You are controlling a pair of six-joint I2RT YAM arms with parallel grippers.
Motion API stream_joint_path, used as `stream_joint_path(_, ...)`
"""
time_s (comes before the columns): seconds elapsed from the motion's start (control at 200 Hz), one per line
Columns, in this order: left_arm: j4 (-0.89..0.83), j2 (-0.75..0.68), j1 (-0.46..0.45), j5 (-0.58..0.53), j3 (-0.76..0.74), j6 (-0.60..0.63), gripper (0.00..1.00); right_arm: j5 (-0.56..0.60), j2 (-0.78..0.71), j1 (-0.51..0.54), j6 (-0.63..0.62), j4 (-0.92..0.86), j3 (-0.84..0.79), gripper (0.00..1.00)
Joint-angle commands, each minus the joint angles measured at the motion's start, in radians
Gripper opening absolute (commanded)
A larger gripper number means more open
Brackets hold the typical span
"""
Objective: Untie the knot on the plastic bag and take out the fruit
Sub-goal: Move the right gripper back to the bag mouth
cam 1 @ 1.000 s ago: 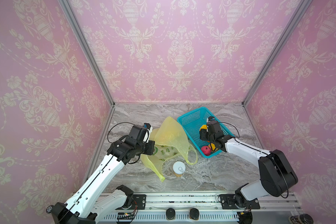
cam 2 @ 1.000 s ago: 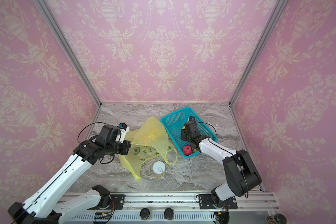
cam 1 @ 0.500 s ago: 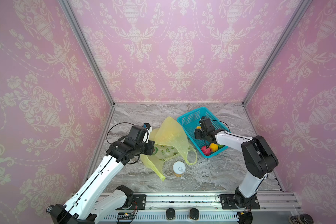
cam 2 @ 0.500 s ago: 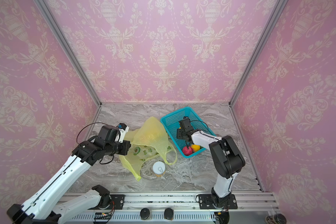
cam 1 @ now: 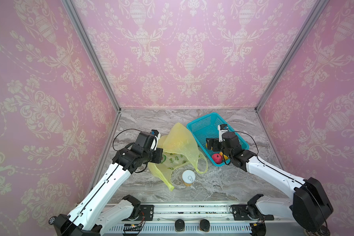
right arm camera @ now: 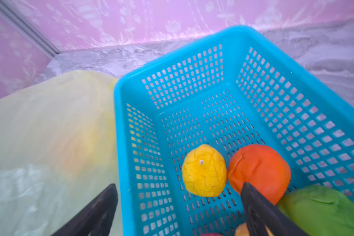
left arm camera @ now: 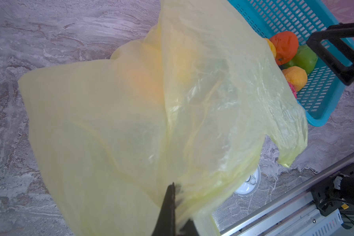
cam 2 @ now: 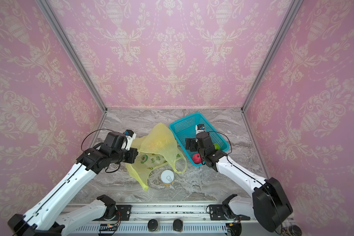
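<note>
My left gripper is shut on a fold of the pale-yellow plastic bag, holding it up off the table. An orange glow of fruit shows through the film. The knot is out of view; a handle loop lies loose on the marble. My right gripper stands open above the left wall of the turquoise basket, holding nothing. In the basket lie a yellow lemon, an orange round, a green piece and a pink-red piece.
A white-lidded can stands upright on the marble just in front of the bag. The basket sits at the back right, touching the bag's side. Pink walls close in the left, back and right; a metal rail runs along the front.
My right gripper has opened wider over the basket, and the yellow piece it held now lies on the basket floor. The left arm and the bag have stayed put.
</note>
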Motion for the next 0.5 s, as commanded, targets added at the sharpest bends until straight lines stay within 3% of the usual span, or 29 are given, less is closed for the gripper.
stream_joint_path(0.0, -0.025, 0.002, 0.008, 0.002, 0.002, 0.001, 0.00, 0.031, -0.130, 0.100, -0.110, 0.067, -0.046, 0.86)
stream_joint_path(0.12, -0.024, -0.001, 0.008, 0.005, 0.002, 0.001, 0.00, -0.032, -0.212, 0.227, -0.179, 0.184, -0.108, 0.70)
stream_joint_path(0.22, -0.023, -0.009, 0.008, 0.003, 0.001, 0.001, 0.00, -0.070, -0.193, 0.343, -0.246, 0.251, -0.117, 0.62)
stream_joint_path(0.38, -0.023, -0.002, 0.008, 0.006, 0.001, 0.002, 0.00, -0.074, -0.045, 0.543, -0.395, 0.266, -0.037, 0.57)
stream_joint_path(0.495, -0.023, 0.002, 0.008, 0.010, 0.000, 0.000, 0.00, -0.109, 0.084, 0.609, -0.429, 0.274, 0.035, 0.51)
